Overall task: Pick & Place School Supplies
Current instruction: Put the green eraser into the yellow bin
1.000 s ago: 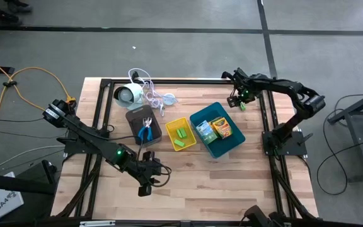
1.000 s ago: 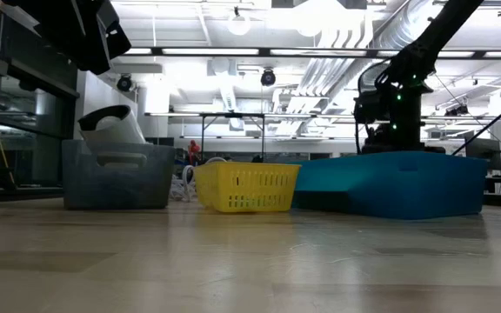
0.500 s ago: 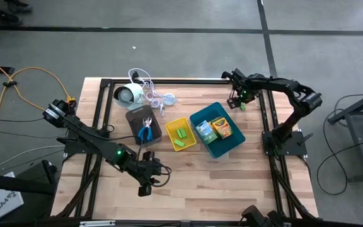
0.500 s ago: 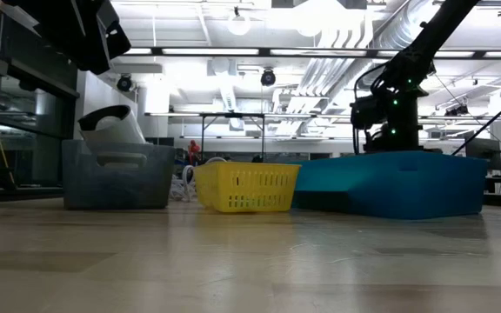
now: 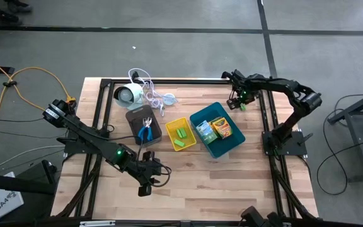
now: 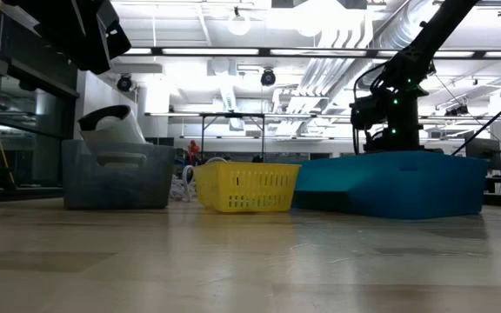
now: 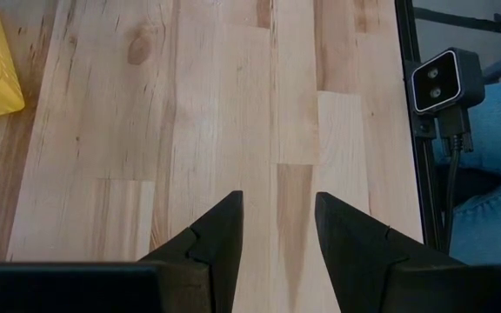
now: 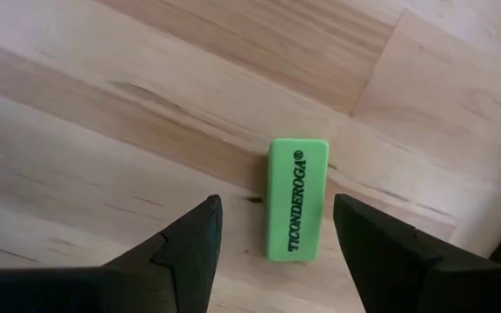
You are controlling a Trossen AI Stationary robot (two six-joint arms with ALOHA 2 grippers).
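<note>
- A bright-green eraser block (image 8: 297, 199) lies loose on the wooden surface (image 8: 103, 96) near the far right edge, outside the blue tray (image 5: 198, 118).
- Over the last second the right arm has drawn in slightly, likely lining up a grasp.
- The right hand (image 8: 272, 233) hovers above the block, fingers apart, touching nothing.
- The left hand (image 7: 277, 228) waits near the front edge, fingers apart, empty.

The table (image 5: 194, 176) is pale wood planks with knots and darker streaks. At two o'clock a bright green block (image 8: 297, 198) carries black lettering. At centre sit a grey tray (image 5: 131, 118) holding blue-handled pliers (image 5: 145, 131), a yellow tray (image 5: 190, 123) with green blocks (image 5: 181, 137), and a blue tray (image 5: 230, 144) with green and orange packs (image 5: 214, 128).
</note>
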